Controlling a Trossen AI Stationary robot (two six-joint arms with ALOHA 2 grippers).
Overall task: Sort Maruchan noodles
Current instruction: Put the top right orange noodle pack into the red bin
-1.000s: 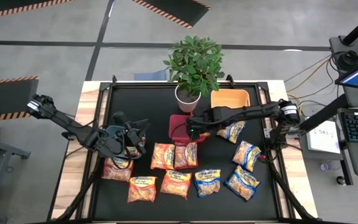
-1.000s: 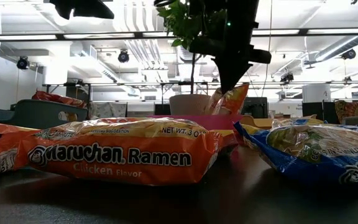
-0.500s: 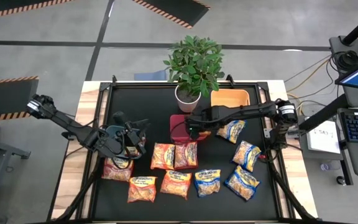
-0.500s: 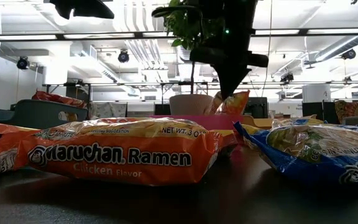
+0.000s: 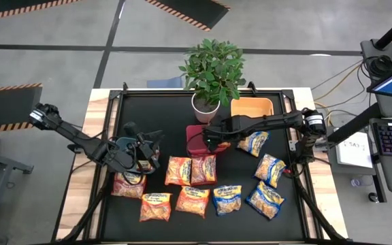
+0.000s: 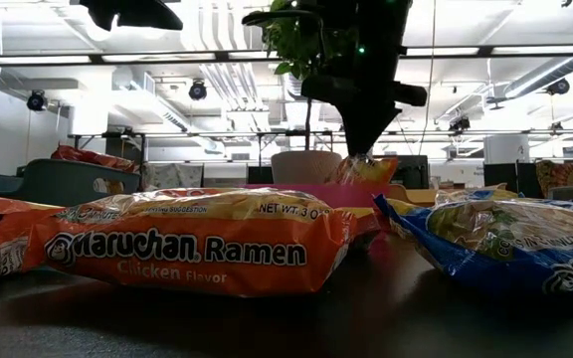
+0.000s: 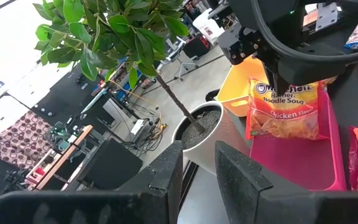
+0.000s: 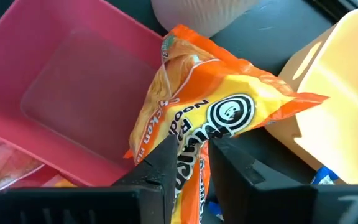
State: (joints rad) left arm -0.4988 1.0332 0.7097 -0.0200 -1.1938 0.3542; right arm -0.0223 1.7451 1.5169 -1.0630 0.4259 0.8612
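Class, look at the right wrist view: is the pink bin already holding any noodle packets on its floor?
No. The pink bin shows a bare floor, and the orange chicken packet hangs over its edge between the right gripper fingers.

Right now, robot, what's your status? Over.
Right gripper shut on orange crinkly plastic noodle packet, hanging over pink plastic bin. Left gripper open, empty, waiting left of the bin. Nothing blocking the bin. Over.
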